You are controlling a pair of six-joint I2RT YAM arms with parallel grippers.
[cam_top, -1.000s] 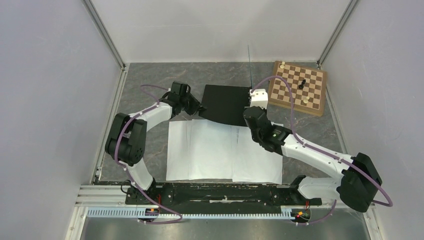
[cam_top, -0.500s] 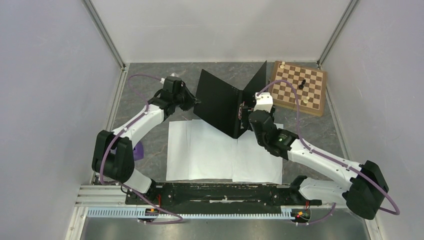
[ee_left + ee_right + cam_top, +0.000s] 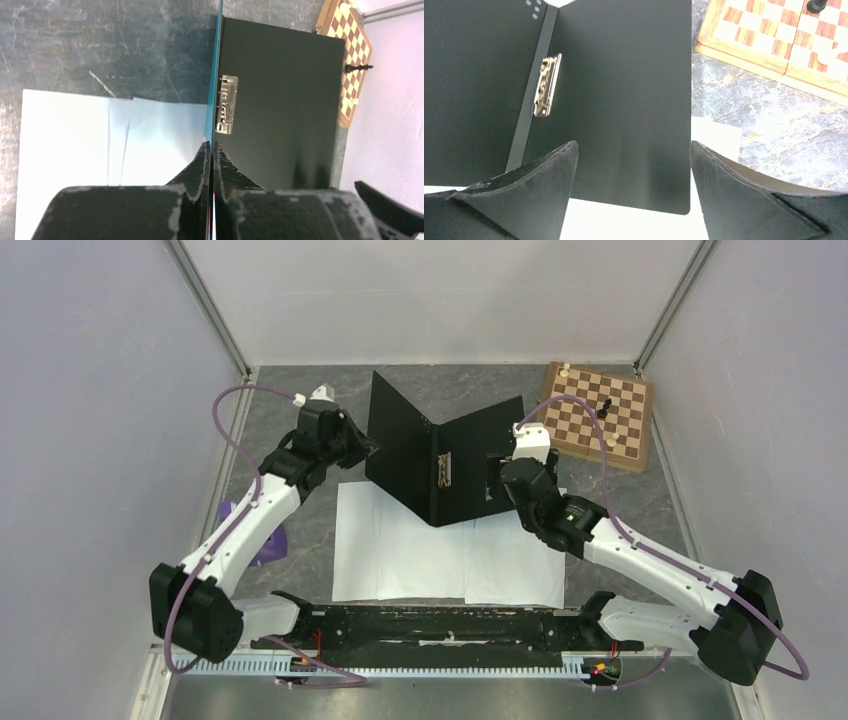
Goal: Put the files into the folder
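Observation:
The folder (image 3: pixel 470 455) stands open in a V with its black inner faces and metal clip (image 3: pixel 443 472) showing. My left gripper (image 3: pixel 368 448) is shut on the outer edge of the left cover and holds it raised; in the left wrist view the gripper (image 3: pixel 211 146) pinches the thin teal edge (image 3: pixel 213 90). My right gripper (image 3: pixel 496 476) is open, and in the right wrist view (image 3: pixel 632 150) it hovers over the right cover (image 3: pixel 624 75), holding nothing. The files (image 3: pixel 440 550) are white sheets spread flat in front of the folder, with their far edge under it.
A wooden chessboard (image 3: pixel 598 415) with a few pieces lies at the back right, close to the right cover. A purple object (image 3: pixel 272 540) sits by the left arm. White walls enclose the table on three sides, and the arms' base rail (image 3: pixel 430 625) runs along the near edge.
The left gripper has swung the left cover up and to the left, spreading the folder open. The right gripper has opened and let go of the right cover.

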